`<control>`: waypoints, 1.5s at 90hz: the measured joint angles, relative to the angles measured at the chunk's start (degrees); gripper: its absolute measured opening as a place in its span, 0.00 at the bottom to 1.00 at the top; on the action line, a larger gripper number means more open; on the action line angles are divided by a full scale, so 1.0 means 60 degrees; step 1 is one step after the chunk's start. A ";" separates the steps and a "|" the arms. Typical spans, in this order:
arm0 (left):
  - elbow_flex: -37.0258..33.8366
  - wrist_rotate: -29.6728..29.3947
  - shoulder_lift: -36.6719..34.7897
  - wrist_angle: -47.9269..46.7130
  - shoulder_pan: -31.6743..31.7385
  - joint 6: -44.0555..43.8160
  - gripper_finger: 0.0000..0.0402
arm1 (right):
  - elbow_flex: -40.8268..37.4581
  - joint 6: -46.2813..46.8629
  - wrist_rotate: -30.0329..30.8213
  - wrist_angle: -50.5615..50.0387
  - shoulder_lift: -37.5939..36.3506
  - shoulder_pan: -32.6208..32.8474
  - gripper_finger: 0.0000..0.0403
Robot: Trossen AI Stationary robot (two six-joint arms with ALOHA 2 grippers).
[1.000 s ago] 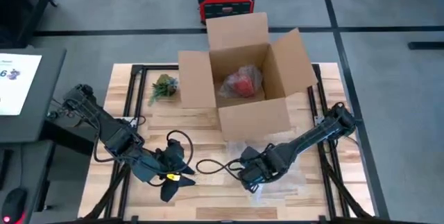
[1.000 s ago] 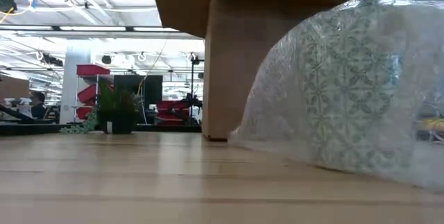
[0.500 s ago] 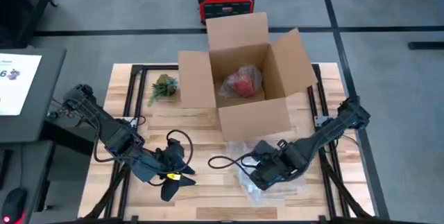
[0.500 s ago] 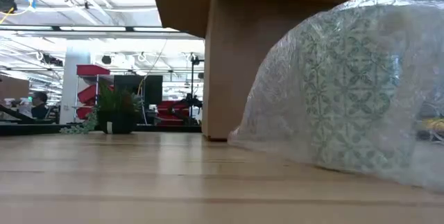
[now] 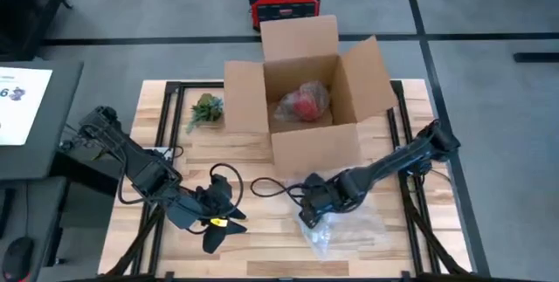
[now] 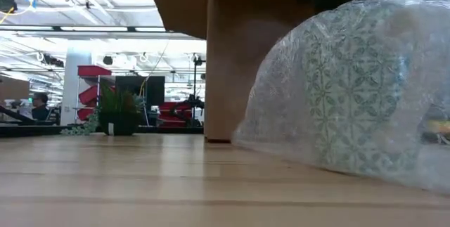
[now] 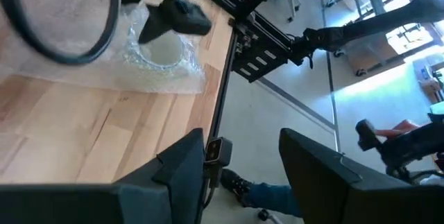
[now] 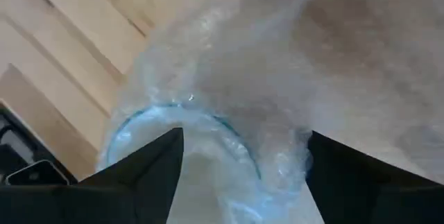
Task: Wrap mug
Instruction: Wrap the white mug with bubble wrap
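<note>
Right gripper (image 5: 313, 215) hangs spread over the bubble-wrapped mug (image 5: 336, 230) at the table's (image 5: 262, 155) near edge, just in front of the cardboard box (image 5: 306, 99). Left gripper (image 5: 212, 227), fingers apart and empty, waits near left.

Even, bright overhead light covers the high view; shadows on the tabletop (image 5: 253, 155) are soft and short. In the low view, ceiling lights (image 6: 84, 29) at ten o'clock blow out white, and the near bubble wrap (image 6: 351, 93) glints, slightly soft. The right wrist view is blurred throughout; daylight glares at two o'clock in the left wrist view.
</note>
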 joint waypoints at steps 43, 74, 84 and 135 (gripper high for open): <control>0.0000 -0.0112 0.0000 -0.0004 0.0000 -0.0018 0.43 | -0.1774 0.0119 -0.0412 0.1542 -0.0011 -0.0003 0.62; 0.0000 -0.0186 -0.0004 0.0016 0.0069 -0.0018 0.43 | -0.1960 0.0379 -0.0702 0.2013 0.0284 -0.0105 0.30; 0.0000 -0.0189 -0.0004 0.0015 0.0076 -0.0055 0.43 | -0.1805 0.0623 -0.0789 0.1763 0.0287 -0.0054 0.13; 0.0000 -0.0186 -0.0004 0.0007 0.0073 -0.0015 0.43 | -0.0698 -0.0143 -0.1079 -0.0048 0.0445 0.0329 0.05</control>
